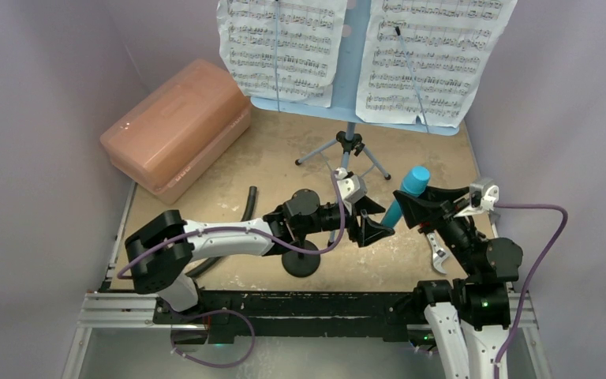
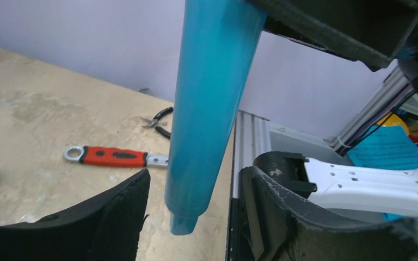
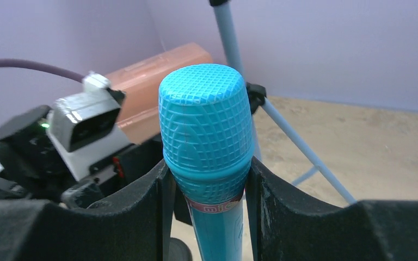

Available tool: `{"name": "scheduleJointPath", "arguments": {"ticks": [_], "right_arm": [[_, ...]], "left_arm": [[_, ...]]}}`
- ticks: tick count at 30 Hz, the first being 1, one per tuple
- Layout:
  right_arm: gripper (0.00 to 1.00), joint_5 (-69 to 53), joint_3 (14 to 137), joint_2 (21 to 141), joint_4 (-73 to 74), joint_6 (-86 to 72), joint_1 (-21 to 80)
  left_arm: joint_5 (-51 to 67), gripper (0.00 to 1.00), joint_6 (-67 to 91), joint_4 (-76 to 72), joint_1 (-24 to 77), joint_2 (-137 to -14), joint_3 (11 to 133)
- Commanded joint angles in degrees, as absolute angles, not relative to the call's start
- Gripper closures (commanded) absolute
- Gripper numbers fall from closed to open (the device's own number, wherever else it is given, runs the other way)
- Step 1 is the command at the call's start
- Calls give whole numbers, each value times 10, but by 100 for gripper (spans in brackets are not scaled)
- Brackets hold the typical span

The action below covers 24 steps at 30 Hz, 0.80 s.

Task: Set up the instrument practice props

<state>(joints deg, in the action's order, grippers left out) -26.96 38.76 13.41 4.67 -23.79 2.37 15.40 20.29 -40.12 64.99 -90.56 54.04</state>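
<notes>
1. Nearest me, the mic stand (image 1: 301, 260) sits left of the microphone (image 3: 204, 119), its post mostly hidden under my left arm.
2. The right wrist and top external views show the right gripper (image 3: 207, 185) clamped on the tilted microphone, just below its head.
3. The left wrist and top external views show the left gripper (image 2: 193, 190) with its fingers apart, flanking the microphone's tail without touching it. A red-handled wrench (image 2: 114, 156) and pliers (image 2: 158, 119) lie beyond.
4. Behind the microphone stands the music stand (image 1: 353, 79) with two pages (image 1: 284, 47). The pink case (image 1: 177, 126) and hose (image 1: 248, 205) sit far left.
</notes>
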Motion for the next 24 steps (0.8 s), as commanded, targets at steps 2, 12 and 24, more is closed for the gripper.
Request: {"name": "scheduleJointPath", "arguments": {"ticks": [2,12,24], "right_arm": [[100,-330,395,138,-66,-259,27],[100,-325,401,144,-46,-249,27],[40,-363,417,150,27,-176,27]], "left_arm": [[211,44,243,-597,654,-945,533],[211,95,216,-608,662,-964,549],[197,100,153,-497,662,-897,548]]}}
